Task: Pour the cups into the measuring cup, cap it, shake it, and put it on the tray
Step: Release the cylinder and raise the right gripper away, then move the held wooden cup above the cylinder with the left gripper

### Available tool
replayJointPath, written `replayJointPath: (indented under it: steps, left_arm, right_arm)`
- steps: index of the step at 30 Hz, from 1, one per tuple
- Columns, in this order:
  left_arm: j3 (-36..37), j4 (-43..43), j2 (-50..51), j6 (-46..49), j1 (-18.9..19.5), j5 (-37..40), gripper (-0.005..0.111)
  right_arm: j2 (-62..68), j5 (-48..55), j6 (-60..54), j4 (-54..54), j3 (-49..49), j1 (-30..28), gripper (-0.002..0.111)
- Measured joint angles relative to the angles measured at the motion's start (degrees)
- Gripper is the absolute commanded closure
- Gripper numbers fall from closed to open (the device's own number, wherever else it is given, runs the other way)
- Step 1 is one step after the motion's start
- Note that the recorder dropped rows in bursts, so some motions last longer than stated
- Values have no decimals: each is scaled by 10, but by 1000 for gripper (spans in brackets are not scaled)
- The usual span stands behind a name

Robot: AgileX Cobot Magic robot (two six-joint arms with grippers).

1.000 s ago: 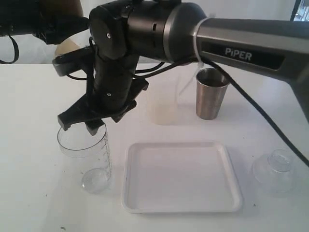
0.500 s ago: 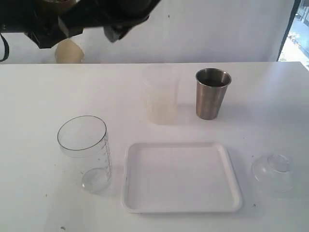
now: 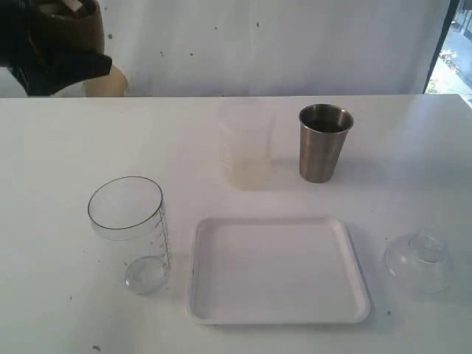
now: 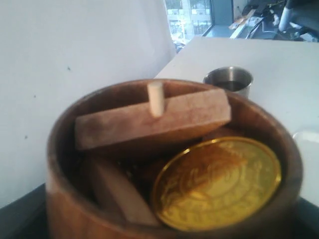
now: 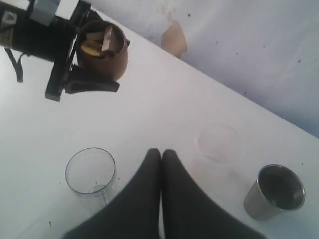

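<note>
Wooden cup (image 5: 104, 55) clamped in left end effector (image 5: 97, 50), aloft beyond measuring cup (image 5: 90, 172), right end effector (image 5: 161, 155) closed

Warm brown on the wooden cup (image 4: 65, 199) between the black fingers of the left gripper (image 5: 99, 55). Inside it, shiny gold coin (image 4: 217, 184) with raised pattern, pale tan block (image 4: 149, 122). Down below the black right gripper (image 5: 160, 157): clear measuring cup (image 3: 129, 221) with dark marks, dull grey steel tumbler (image 5: 274, 191), white tray (image 3: 276, 316), white table (image 3: 413, 147).
</note>
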Motion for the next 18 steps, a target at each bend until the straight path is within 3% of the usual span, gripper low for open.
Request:
replayJointPath:
  steps: [6,18]
  left_arm:
    - [99,-81,-13,167,20,22,107]
    - [185,-143,-10,295,20,25,107]
  right_arm:
    - [-124,-52,18,-11,139,0,108]
    - [-188,-129,29,-30,286,0,108]
